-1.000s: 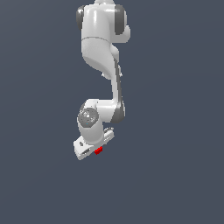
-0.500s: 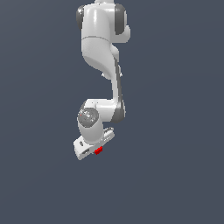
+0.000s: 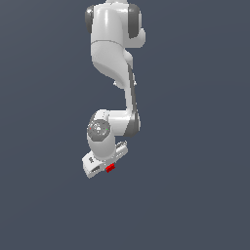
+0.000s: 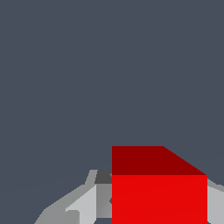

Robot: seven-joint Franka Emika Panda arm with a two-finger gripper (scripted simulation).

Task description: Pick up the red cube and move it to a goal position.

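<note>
The red cube [image 3: 110,168] is a tiny bright red block showing just below the white hand of the arm in the exterior view. In the wrist view the red cube [image 4: 158,188] fills the space between my grey fingers [image 4: 85,203], one on each side of it. My gripper [image 3: 108,166] is shut on the cube and points down. The fingertips are mostly hidden by the hand in the exterior view.
The white arm [image 3: 114,58] hangs down from the top of the exterior view, with its wrist joint [image 3: 100,129] above the hand. A plain dark grey-blue surface [image 3: 195,146] fills everything around it.
Almost nothing has changed; the arm, hand and red cube stay at about the same spot in the exterior view.
</note>
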